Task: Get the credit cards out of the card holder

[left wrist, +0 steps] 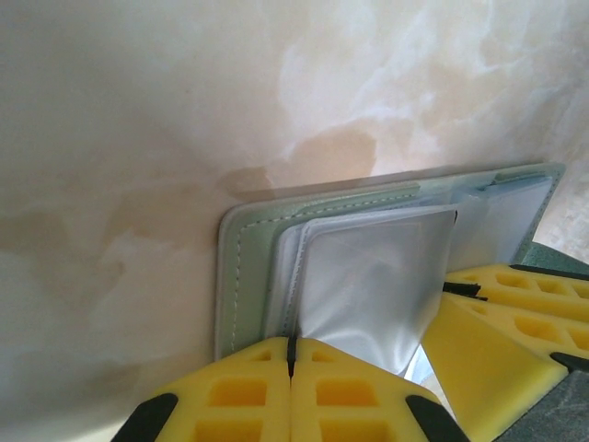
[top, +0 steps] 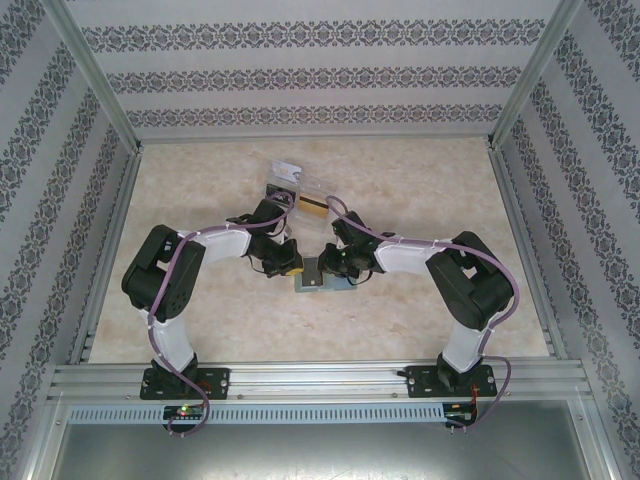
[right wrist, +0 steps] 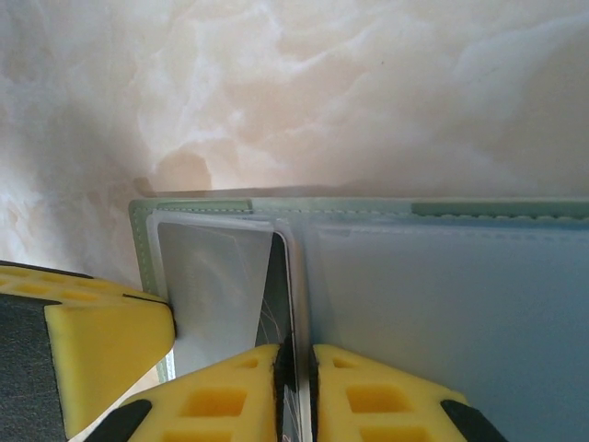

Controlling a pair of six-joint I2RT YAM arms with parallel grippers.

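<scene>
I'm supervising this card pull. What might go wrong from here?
The right end effector is set to pinch the dark card by a thin edge; it may slip. The left end effector grips only a plastic sleeve, so the card holder could lift or drag. Both end effectors sit close together and might bump.

Clear plastic box (top: 296,190), marbled table (top: 420,180)

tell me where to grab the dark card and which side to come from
Pinch the dark card by its thin edge poking out of the clear sleeve, fingers on its two flat faces. Come from the card holder's open side, where the right gripper is, and pull straight along the pocket. The left gripper pinching the sleeve likely helps hold it open.
</scene>
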